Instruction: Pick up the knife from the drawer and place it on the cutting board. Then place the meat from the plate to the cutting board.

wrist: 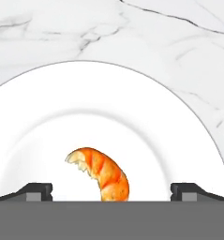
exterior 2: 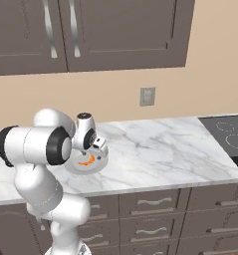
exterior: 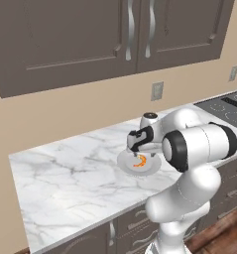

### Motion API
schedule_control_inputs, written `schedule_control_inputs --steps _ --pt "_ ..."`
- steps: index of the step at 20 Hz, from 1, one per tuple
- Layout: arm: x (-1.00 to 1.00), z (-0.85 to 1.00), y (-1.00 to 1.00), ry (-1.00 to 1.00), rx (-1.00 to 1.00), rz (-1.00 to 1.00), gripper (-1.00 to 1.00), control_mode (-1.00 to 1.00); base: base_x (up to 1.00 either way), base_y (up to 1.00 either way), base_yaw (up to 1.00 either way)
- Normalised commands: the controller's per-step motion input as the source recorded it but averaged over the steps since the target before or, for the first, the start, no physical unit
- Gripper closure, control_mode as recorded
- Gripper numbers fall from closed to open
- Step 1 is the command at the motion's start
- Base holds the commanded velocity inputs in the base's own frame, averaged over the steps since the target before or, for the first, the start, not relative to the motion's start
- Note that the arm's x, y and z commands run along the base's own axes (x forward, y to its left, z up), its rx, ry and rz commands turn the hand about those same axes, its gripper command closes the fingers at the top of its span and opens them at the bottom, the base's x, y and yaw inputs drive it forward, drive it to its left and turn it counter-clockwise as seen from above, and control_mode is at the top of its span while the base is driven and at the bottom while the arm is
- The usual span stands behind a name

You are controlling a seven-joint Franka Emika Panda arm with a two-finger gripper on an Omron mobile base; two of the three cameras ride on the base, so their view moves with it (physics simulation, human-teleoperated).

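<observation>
Your pincer (wrist: pixel 111 192) hangs just over the plate (wrist: pixel 48 112) w/ tips spread wide, one each side of the meat (wrist: pixel 104 174), so it's lined up to straddle it for a pick. Meat lies flat on the plate, nr its middle, on the marble bench (exterior: pixel 65 173). Looks like step 2: drop straight, then close.

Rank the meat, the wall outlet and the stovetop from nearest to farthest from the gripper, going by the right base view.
1. The meat, on the plate right under the gripper, whose jaws stand open.
2. The wall outlet, up on the wall to the right.
3. The stovetop, at the counter's far right end.
</observation>
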Motion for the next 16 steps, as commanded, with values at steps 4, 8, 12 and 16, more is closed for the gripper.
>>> schedule_control_inputs --steps 4,8,12,16 --pt "0.00 -0.13 0.00 0.00 0.00 -0.03 -1.00 -1.00 0.00 0.00 0.00" --pt "0.00 -0.15 0.00 0.00 0.00 -0.01 -1.00 -1.00 0.00 0.00 0.00" --pt "0.00 -0.15 0.00 0.00 0.00 0.00 -1.00 -1.00 0.00 0.00 0.00" --pt "0.00 -0.19 0.00 0.00 0.00 0.00 -1.00 -1.00 0.00 0.00 0.00"
